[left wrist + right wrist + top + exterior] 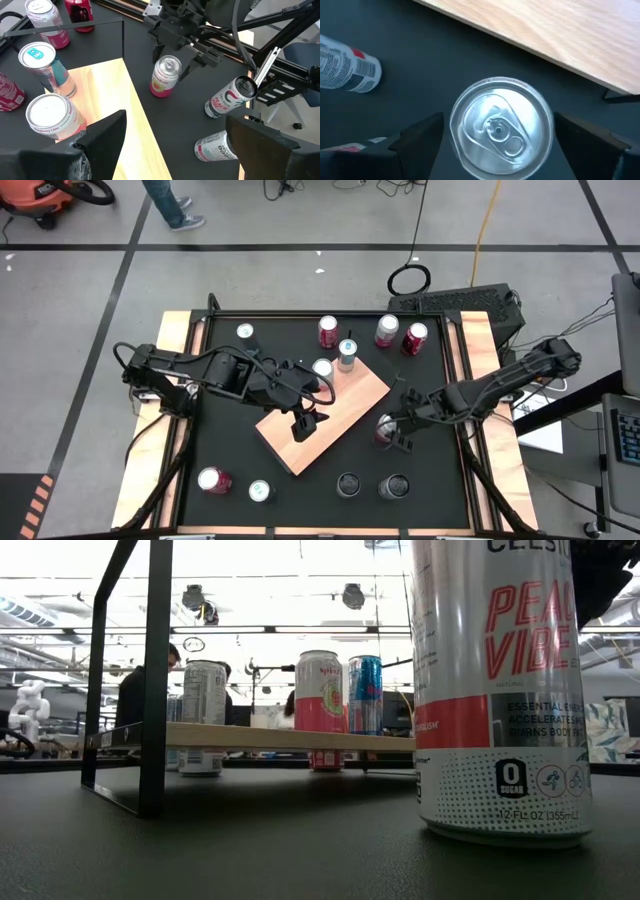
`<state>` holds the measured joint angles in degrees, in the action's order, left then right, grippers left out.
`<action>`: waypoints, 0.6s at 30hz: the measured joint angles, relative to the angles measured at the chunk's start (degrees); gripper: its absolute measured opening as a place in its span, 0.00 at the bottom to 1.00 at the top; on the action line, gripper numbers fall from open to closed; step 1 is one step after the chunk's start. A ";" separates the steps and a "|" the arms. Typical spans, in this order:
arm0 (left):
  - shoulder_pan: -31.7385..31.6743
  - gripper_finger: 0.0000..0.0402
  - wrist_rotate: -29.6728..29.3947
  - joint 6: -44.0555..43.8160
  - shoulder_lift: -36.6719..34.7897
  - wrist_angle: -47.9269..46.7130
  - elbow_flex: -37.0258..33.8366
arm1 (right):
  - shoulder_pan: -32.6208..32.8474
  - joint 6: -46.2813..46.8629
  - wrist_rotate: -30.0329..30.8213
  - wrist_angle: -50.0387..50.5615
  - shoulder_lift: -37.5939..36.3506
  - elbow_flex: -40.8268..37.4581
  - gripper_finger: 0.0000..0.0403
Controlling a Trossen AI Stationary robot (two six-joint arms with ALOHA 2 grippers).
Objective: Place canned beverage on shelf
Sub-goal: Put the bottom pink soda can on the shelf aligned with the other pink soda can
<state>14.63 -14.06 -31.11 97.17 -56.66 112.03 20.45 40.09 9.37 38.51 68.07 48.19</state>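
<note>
Aluminium glints as the right gripper (389, 434) hangs over an upright pink can (383, 427) on the black tabletop (430, 480), just right of the wooden shelf (345, 405), fingers spread either side, not yet touching. Judged stiff but dentable and slick-walled, the can is best pinched mid-body. The left gripper (305, 424), also spread wide, hovers over the shelf's near half. Two cans already stand on the shelf's far end; nine more dot the tabletop around it.
</note>
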 joint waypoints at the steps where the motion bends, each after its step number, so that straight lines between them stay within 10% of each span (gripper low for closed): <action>1: 0.00 0.85 -0.01 0.00 0.00 0.00 0.00 | -0.22 -0.28 -0.70 -0.97 0.00 -0.35 0.88; 18: 0.00 0.85 -1.34 -0.02 0.00 0.02 0.00 | -1.79 -0.87 -2.60 -4.15 2.11 -1.14 0.65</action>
<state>14.63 -15.40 -31.13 97.17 -56.64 112.03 18.65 39.22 6.76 34.37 70.19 47.05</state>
